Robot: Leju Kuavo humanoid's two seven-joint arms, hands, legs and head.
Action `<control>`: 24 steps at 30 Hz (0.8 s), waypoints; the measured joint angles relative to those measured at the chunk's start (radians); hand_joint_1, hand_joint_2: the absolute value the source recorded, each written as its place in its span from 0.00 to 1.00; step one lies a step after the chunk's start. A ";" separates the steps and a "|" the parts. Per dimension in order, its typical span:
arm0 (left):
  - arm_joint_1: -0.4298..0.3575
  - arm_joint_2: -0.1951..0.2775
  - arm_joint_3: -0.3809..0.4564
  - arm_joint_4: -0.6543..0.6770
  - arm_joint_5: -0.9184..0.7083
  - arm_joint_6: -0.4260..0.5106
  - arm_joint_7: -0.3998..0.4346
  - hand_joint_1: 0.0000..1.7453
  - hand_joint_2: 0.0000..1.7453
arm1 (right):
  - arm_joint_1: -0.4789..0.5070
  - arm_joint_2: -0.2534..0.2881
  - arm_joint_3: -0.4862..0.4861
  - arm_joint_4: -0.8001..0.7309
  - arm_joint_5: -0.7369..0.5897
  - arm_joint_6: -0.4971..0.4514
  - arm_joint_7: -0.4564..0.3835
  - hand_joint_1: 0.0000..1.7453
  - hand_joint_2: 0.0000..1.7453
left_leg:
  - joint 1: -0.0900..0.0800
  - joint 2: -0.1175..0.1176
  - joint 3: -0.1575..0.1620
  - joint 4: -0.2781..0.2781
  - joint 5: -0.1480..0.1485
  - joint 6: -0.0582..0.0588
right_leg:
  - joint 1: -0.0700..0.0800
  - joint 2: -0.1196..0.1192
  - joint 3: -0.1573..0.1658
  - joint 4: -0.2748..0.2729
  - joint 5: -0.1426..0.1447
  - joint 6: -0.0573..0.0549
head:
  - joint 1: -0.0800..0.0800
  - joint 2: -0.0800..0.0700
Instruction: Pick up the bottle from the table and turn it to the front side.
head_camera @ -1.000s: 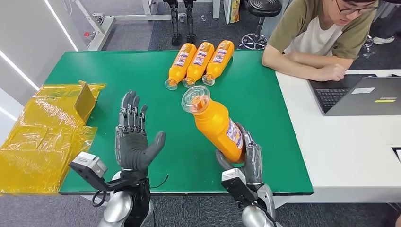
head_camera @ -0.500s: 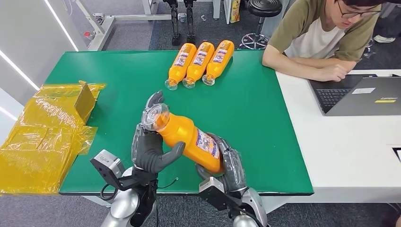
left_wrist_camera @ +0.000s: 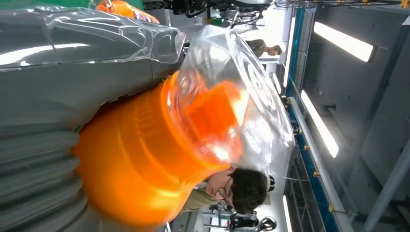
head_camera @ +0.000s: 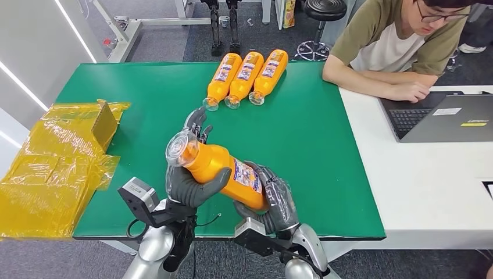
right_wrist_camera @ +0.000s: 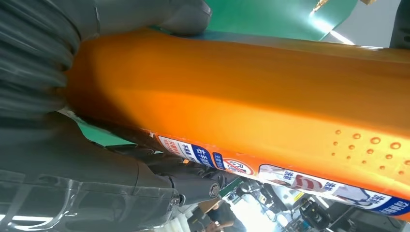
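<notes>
Held bottle: an orange plastic bottle with a clear cap (head_camera: 224,172) is carried above the green table (head_camera: 314,133), lower centre of the frame, cap tilted toward upper left.
Left hand (head_camera: 189,177): closing around the neck end.
Right hand (head_camera: 273,200): clasped around the base end.
Spare bottles: three orange bottles (head_camera: 246,75) lie side by side at upper centre.
</notes>
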 joint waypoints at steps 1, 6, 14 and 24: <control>0.000 0.000 0.000 0.000 0.002 0.001 0.000 1.00 1.00 | -0.002 0.000 0.000 0.000 0.004 0.006 0.003 0.98 1.00 | 0.000 0.000 0.000 0.000 0.000 0.000 | 0.000 0.000 0.000 0.000 0.000 0.000 | 0.000 0.000; 0.016 -0.011 0.001 -0.006 -0.003 0.060 -0.024 1.00 1.00 | -0.006 0.001 -0.002 0.000 0.029 0.028 0.016 0.99 1.00 | 0.000 0.000 0.000 0.000 0.000 0.000 | 0.000 0.000 0.000 0.000 0.000 0.000 | 0.000 0.000; 0.059 -0.034 0.001 -0.049 -0.012 0.138 -0.038 1.00 1.00 | -0.008 0.010 -0.002 0.002 0.080 0.041 0.025 0.14 1.00 | 0.000 0.000 0.000 0.000 0.000 0.000 | 0.000 0.000 0.000 0.000 0.000 0.000 | 0.000 0.000; 0.090 -0.037 0.018 -0.081 -0.122 0.277 -0.011 1.00 1.00 | 0.004 0.031 -0.001 0.012 0.030 -0.066 -0.013 0.00 1.00 | 0.000 0.000 0.000 0.000 0.000 0.000 | 0.000 0.000 0.000 0.000 0.000 0.000 | 0.000 0.000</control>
